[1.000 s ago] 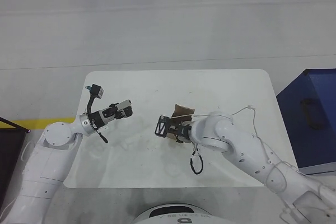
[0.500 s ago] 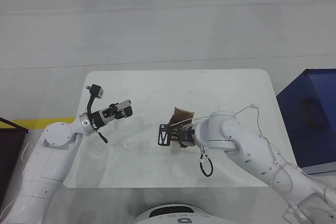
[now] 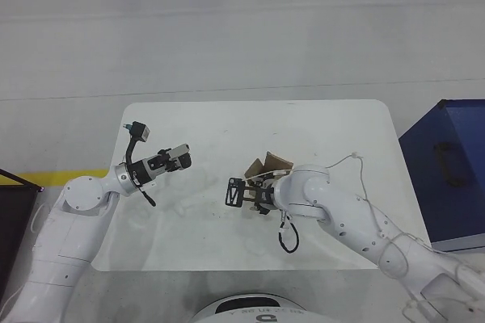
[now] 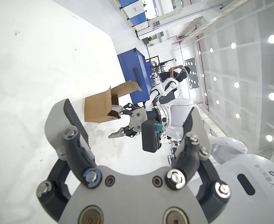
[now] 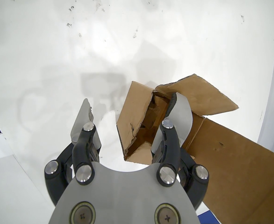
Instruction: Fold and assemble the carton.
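Brown cardboard carton (image 3: 268,165) sits mid-table (image 3: 226,129), open end facing right gripper (image 5: 129,101); long axis unclear. Right fingers are spread, one inside the mouth. Left gripper (image 4: 129,106) is well apart, fingers spread, empty.

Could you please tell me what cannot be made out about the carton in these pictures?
1. Top view: the right arm covers most of the carton, including its base.
2. Right wrist view: the carton's largest panel runs off the picture's edge and behind the right end effector; its inside is too dark.
3. Left wrist view: the carton's far side and base are turned away.
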Controlling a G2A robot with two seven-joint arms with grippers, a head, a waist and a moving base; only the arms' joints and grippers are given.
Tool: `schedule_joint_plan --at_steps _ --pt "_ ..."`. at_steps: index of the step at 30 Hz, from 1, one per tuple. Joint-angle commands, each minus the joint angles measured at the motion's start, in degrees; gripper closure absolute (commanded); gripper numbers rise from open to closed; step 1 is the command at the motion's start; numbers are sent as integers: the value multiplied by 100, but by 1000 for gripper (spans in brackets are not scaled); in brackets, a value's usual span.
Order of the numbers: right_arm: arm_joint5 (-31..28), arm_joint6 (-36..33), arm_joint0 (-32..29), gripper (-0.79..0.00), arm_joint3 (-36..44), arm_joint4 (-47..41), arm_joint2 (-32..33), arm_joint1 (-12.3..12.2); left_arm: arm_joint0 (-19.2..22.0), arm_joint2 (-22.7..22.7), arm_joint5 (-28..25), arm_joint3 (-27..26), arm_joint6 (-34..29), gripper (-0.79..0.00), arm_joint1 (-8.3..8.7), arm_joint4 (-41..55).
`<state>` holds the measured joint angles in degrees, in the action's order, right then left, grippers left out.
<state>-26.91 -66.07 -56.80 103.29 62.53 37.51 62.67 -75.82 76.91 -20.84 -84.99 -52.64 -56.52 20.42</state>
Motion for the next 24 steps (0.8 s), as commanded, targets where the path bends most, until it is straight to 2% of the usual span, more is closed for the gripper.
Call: schedule_joint_plan --at_steps 1,4,9,11,12,13,14,15,24 --pt "-12 -19 -3 -372 -9 -74 8 5 0 0 0 0 0 -785 0 0" --pt "-115 -40 -12 -326 14 -264 43 3 0 0 0 0 0 -785 0 0" --pt "-95 -302 -41 -326 131 -350 158 -33 0 0 0 0 0 -785 0 0" --pt "-135 -447 -77 -299 217 -411 209 -58 0 0 0 0 0 -785 0 0" --pt "-171 -508 -91 -259 251 -454 233 -70 0 0 0 0 0 -785 0 0" --pt "-207 -568 -102 -172 282 -504 261 -83 0 0 0 0 0 -785 0 0" --pt "-245 -625 -112 -37 317 -551 289 -96 0 0 0 0 0 -785 0 0" --pt "-286 -683 -122 0 345 -600 313 -108 0 0 0 0 0 -785 0 0" --pt "-581 -550 46 0 464 -773 152 -323 0 0 0 0 0 -785 0 0"
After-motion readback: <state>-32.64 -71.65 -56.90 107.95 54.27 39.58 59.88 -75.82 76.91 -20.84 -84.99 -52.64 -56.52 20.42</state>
